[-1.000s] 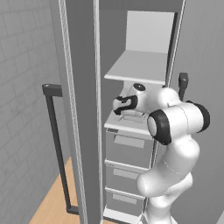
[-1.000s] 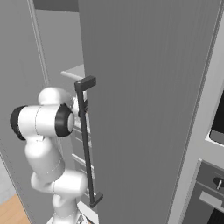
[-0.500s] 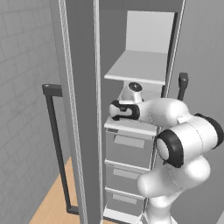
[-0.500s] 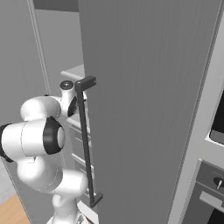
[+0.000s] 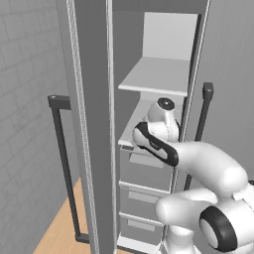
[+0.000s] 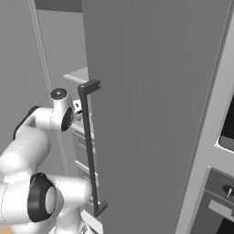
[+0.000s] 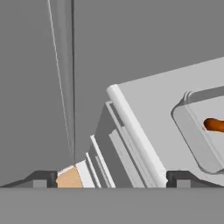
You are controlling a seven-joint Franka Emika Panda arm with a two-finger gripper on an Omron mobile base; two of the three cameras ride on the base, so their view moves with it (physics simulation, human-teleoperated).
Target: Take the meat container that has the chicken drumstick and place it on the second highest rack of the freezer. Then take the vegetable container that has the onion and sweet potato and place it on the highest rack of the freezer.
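Observation:
In the hand view my gripper [image 7: 111, 178] is open, its two fingertips [image 7: 43, 178] set wide apart with nothing between them. Just ahead and to the right, a shallow clear container [image 7: 203, 131] rests flat on a white freezer rack [image 7: 148, 105]. An orange-brown piece [image 7: 214, 125] lies inside it; I cannot tell for sure whether it is the chicken drumstick. The container runs off the right edge of the view. In the left base view my arm [image 5: 198, 163] reaches into the freezer at the second highest rack [image 5: 130, 136], below the highest rack [image 5: 158, 74].
The freezer's left door [image 5: 92, 124] stands open with a dark bar handle [image 5: 62, 158]. The right door [image 6: 151, 114] and its handle [image 6: 89, 151] stand close beside my wrist. Grey drawers [image 5: 144, 171] sit under the racks. An oven front [image 6: 219, 183] is at the far right.
The jaws have opened a little wider. My elbow has swung down and toward the cameras while the wrist stays at the second highest rack.

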